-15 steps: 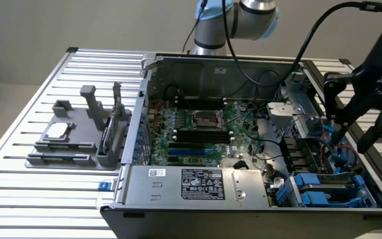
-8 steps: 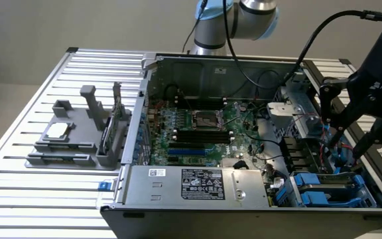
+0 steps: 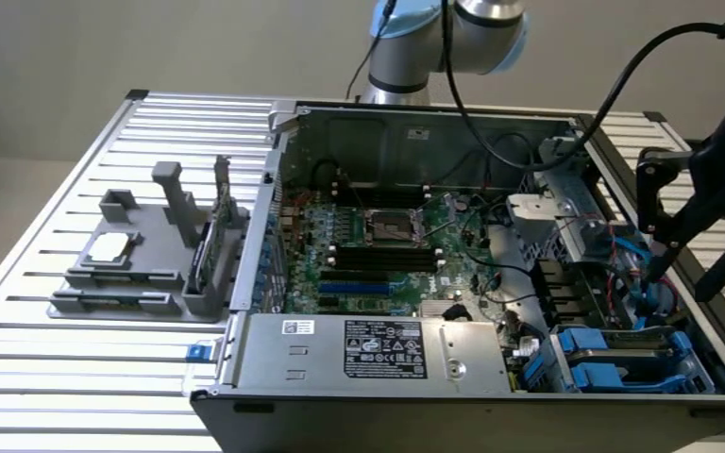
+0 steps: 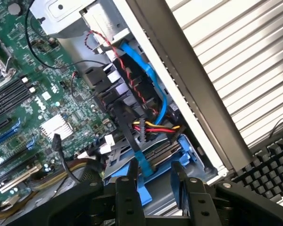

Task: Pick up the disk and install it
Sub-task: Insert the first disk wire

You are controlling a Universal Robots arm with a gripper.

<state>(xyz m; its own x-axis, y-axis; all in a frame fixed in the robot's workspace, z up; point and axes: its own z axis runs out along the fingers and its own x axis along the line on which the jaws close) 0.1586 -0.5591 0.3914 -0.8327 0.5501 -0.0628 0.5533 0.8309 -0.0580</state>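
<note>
Disk (image 3: pixel 630 360) partly hidden under cables — claw (image 3: pixel 678 286) hangs above, part open, empty

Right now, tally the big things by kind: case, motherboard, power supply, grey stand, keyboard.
Case: 1
Motherboard: 1
Power supply: 1
Grey stand: 1
Keyboard: 1
Total: 5

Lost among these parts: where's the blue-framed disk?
Exterior view's lower right: the disk sits in a corner bay of the case, beside the power-supply box, under the gripper.
</note>
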